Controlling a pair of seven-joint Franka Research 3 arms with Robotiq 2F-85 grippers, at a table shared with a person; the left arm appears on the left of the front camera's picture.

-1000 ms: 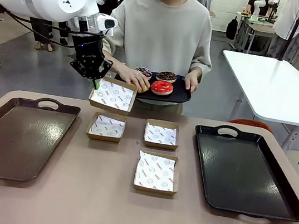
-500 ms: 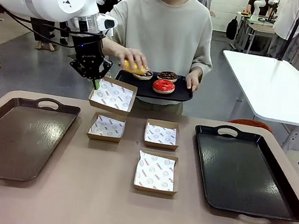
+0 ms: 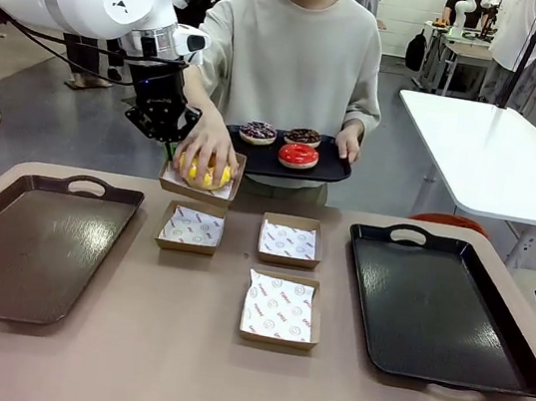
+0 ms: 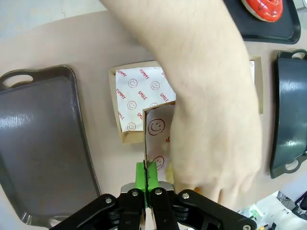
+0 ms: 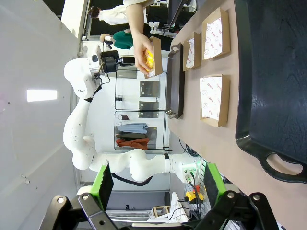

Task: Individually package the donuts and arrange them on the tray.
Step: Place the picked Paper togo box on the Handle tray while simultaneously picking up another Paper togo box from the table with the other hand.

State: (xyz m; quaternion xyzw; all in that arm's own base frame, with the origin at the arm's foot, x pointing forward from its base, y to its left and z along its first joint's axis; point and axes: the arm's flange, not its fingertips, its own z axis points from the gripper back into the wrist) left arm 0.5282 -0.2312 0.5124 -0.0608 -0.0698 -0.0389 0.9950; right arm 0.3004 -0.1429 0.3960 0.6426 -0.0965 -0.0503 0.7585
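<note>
While left fingers [image 4: 147,175] clamped on box [image 3: 194,190] edge, right fingers [image 5: 102,186] wide apart.

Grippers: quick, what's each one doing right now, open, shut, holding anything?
Left gripper: shut on the rim of a brown cardboard box lined with white paper.
Right gripper: open, empty.

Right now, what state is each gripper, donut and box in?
left gripper: shut on the lifted box
right gripper: open
lifted box: held above the table
yellow donut: in lifted box, under hand
red donut, purple donut, chocolate donut: on held tray
other boxes: open, on table
</note>
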